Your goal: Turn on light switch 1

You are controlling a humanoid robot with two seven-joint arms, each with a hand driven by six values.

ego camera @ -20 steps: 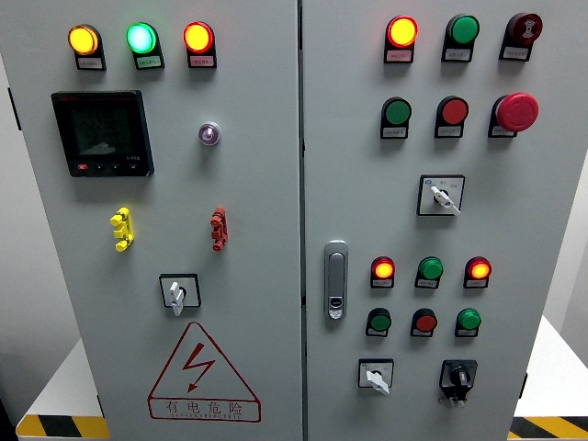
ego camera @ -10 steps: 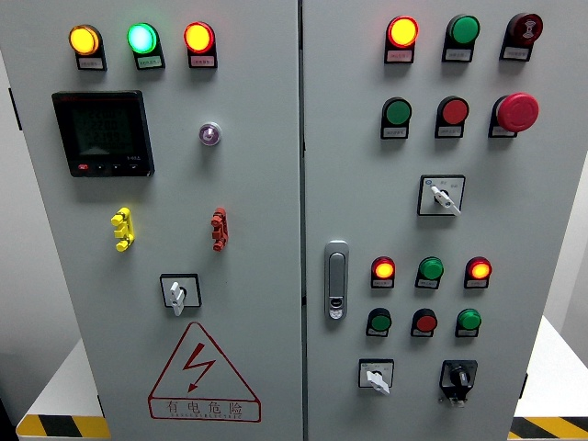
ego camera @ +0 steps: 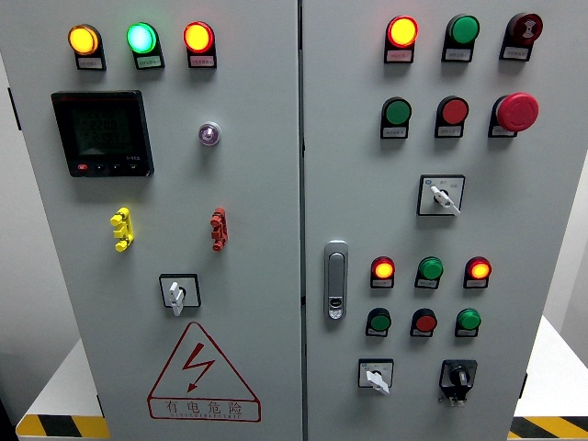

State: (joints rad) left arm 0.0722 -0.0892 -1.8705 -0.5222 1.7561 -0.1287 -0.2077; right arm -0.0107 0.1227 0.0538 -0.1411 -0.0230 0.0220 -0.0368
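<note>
**Control cabinet faces the camera, neither hand in shot**

A grey cabinet (ego camera: 257, 184) with two doors fills the head view. Neither arm appears, so I cannot tell how the fingers are held.

The labels are too small to read, so I cannot tell which control is light switch 1. Four rotary switches are candidates:
- The left-door selector (ego camera: 178, 293) is white-handled and sits at about 7 o'clock from the frame's centre, directly above the red warning triangle (ego camera: 202, 372).
- The upper selector (ego camera: 442, 196) is on the right door at about 3 o'clock, with its white handle pointing to roughly 4 o'clock.
- The lower selector (ego camera: 376, 376) is at 5 o'clock, and its handle also leans toward 4 o'clock.
- The black knob switch (ego camera: 457, 377) is just beside the lower selector, at its 3 o'clock.

At 10 o'clock on the left door are three lit lamps (amber, green, amber-red) above a dark display (ego camera: 102, 133). A yellow clip (ego camera: 121, 229) and a red clip (ego camera: 218, 229) lie below the display.

On the right door, a red mushroom button (ego camera: 517, 111) is at 2 o'clock. The chrome door handle (ego camera: 336, 280) stands upright near the seam, at 5 o'clock from centre. To its right are two rows of small round lamps and buttons, and the outer two in the top row glow red.
</note>
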